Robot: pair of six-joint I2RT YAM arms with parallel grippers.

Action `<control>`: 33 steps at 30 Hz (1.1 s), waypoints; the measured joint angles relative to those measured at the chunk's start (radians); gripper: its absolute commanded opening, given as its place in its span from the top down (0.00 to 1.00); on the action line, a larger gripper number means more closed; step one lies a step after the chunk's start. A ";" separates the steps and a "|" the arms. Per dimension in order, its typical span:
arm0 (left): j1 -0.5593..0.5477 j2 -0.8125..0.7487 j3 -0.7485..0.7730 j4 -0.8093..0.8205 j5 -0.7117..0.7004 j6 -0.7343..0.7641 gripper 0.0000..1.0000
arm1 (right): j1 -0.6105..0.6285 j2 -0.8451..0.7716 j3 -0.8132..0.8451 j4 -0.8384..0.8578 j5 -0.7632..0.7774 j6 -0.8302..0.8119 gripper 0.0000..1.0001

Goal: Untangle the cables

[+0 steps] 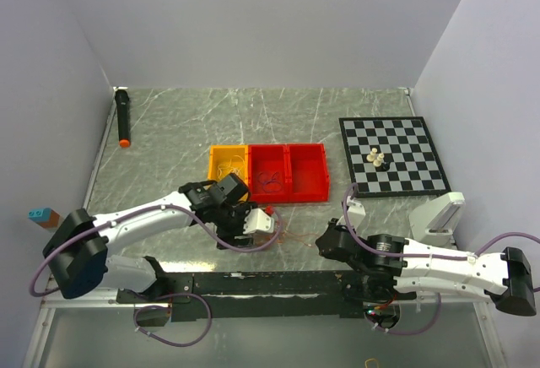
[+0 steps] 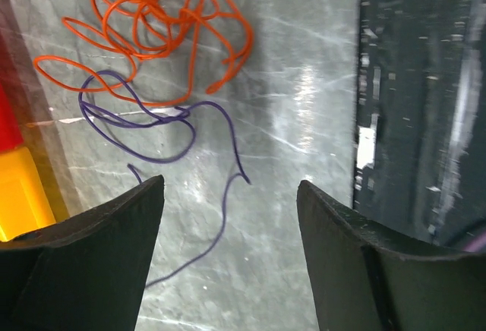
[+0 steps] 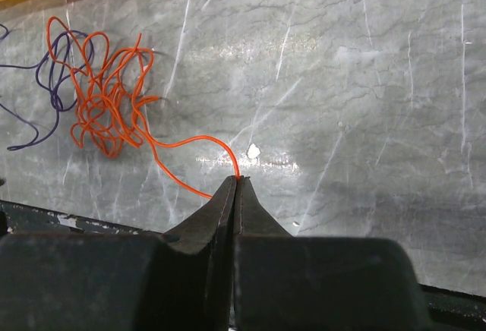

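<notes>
An orange cable (image 3: 106,103) lies in a loose tangle on the marble table, and one strand of it runs to my right gripper (image 3: 238,181), which is shut on that strand. A purple cable (image 2: 144,122) lies looped beside the orange cable (image 2: 152,27), touching its lower edge. My left gripper (image 2: 231,194) hovers open just over the purple cable's trailing end, with nothing pinched between its fingers. From above, the left gripper (image 1: 263,226) and right gripper (image 1: 321,242) face each other across the thin cables (image 1: 292,237) near the table's front edge.
A yellow bin (image 1: 214,165) and two red bins (image 1: 287,192) stand behind the grippers, with thin wires in the yellow one and the left red one. A chessboard (image 1: 405,144) with pieces (image 1: 378,159) is at the right. A black microphone (image 1: 122,117) lies far left.
</notes>
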 measured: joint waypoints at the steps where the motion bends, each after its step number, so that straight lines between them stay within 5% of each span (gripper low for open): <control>1: -0.002 0.008 -0.005 0.014 -0.008 -0.001 0.31 | 0.000 0.000 0.000 0.000 0.000 0.000 1.00; 6: -0.020 0.044 -0.029 0.100 -0.047 -0.007 0.54 | 0.000 0.001 0.000 -0.001 0.007 0.000 1.00; 16: -0.045 0.054 -0.087 0.206 -0.075 -0.022 0.66 | 0.000 -0.010 0.002 -0.018 0.016 0.000 1.00; 21: -0.059 0.053 -0.111 0.218 -0.100 -0.026 0.97 | 0.000 -0.011 0.011 -0.029 0.019 0.001 1.00; 24: -0.060 0.053 -0.094 0.212 -0.120 -0.037 0.99 | 0.000 -0.011 0.011 -0.031 0.018 0.004 1.00; 28: -0.060 0.051 0.045 0.142 -0.148 -0.088 0.99 | 0.000 -0.005 0.011 -0.029 0.017 0.004 1.00; 33: -0.057 0.045 0.405 0.064 -0.179 -0.164 0.99 | 0.000 0.034 0.011 -0.013 0.008 0.004 1.00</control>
